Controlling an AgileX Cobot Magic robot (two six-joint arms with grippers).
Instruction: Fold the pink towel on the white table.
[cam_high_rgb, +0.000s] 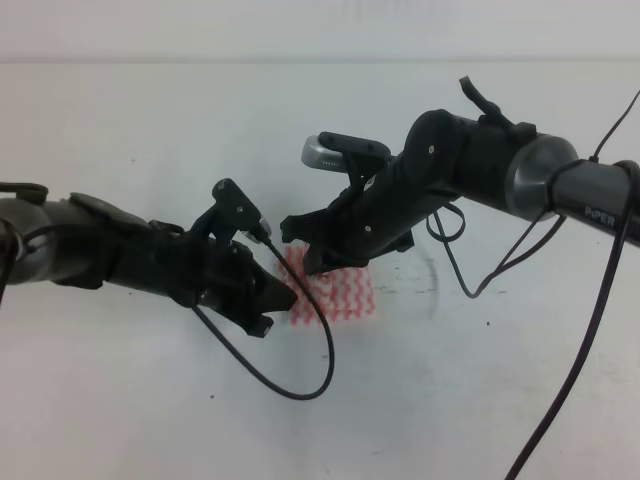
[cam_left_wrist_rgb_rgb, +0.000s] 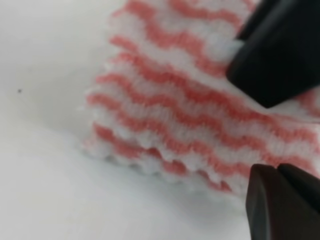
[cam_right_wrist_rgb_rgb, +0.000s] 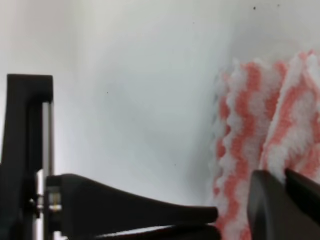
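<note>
Towel, pink (cam_high_rgb: 340, 295): thin cloth with pink-and-white wavy stripes, lying near the middle of the white table (cam_high_rgb: 150, 110), partly hidden in the high view by both arms. Scalloped edge visible; in the left wrist view (cam_left_wrist_rgb_rgb: 170, 115) the cloth shows stacked layers at its near edge, rising off the surface.

Table, white: plain flat surface, a few tiny dark specks, faint curved scuff to the right of the towel.

Left gripper (cam_high_rgb: 280, 298): black, reaching in from the left, tip at the towel's left edge. In the left wrist view both fingers sit side by side at the lower right, by the cloth's edge; the pincer is not holding the pink towel.

Right gripper (cam_high_rgb: 305, 245): black, reaching from the right across the towel's upper left corner. In the right wrist view (cam_right_wrist_rgb_rgb: 235, 215) both fingers lie together on the cloth at the lower right; jaws close together, pinching the towel.

Cables (cam_high_rgb: 300, 370): black, looping from each arm over the table.
</note>
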